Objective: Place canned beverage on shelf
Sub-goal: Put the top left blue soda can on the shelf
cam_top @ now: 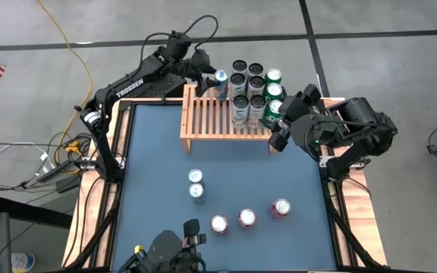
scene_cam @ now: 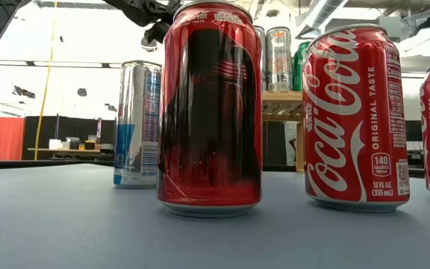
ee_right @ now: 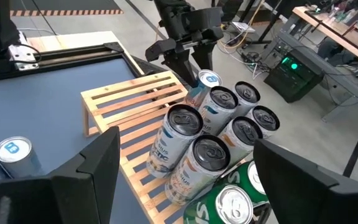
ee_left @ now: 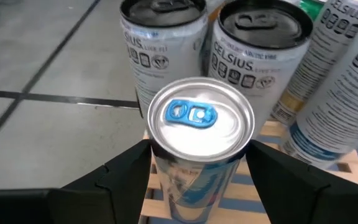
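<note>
Can (ee_left: 201, 124) upright on shelf (cam_top: 211, 117) btwn left pincer (ee_left: 197, 171) fingers, pincer open.

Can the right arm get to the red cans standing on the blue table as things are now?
Probably yes. The right gripper hangs open at the shelf's right end, holding nothing. The red cans stand on the open table in front of it, with nothing between. Whether the arm extends far enough cannot be judged.

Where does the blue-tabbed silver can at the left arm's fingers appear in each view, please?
High view: blue-tabbed can at the shelf's far edge.
Low view: cannot tell.
Left wrist view: centre, between dark fingers.
Right wrist view: behind the can cluster.
Shared landmark: the black-topped Celsius cans.
</note>
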Robot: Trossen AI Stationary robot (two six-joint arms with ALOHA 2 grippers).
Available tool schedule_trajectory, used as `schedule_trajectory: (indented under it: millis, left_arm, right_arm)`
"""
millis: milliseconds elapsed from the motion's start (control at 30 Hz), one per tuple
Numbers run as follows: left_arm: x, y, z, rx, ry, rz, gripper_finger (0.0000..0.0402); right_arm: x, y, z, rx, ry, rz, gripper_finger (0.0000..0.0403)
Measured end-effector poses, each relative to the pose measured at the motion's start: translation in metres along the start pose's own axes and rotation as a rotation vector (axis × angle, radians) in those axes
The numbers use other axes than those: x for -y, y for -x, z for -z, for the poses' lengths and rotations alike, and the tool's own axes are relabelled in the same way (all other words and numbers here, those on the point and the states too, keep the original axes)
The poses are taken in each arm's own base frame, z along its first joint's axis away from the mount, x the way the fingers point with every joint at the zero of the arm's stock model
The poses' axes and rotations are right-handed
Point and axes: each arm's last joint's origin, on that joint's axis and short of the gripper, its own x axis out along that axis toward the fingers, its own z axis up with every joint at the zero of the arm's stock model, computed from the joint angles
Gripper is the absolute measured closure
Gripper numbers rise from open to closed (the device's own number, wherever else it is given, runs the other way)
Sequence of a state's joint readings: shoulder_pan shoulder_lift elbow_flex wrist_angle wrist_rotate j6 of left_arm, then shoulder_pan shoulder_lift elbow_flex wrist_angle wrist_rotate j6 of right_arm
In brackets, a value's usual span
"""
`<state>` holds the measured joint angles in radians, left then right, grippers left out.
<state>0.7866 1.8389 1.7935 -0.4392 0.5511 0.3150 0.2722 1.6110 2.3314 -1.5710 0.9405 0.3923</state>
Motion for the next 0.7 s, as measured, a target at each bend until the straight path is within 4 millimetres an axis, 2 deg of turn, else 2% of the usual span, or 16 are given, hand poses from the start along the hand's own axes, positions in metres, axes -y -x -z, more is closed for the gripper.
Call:
schedule_trajectory:
  millis: [400, 700]
  left_arm:
    - [-0.017, 0.012, 0.005, 0.034, 0.067, 0.041, 0.0113]
    - [-0.013, 0.009, 0.007, -0.016, 0.038, -0.002, 0.0104]
  right_arm:
    - [0.000, 0.000, 0.000, 0.000, 0.000, -0.001, 0.0088]
    - [0.000, 0.000, 0.000, -0.001, 0.000, -0.003, 0.0088]
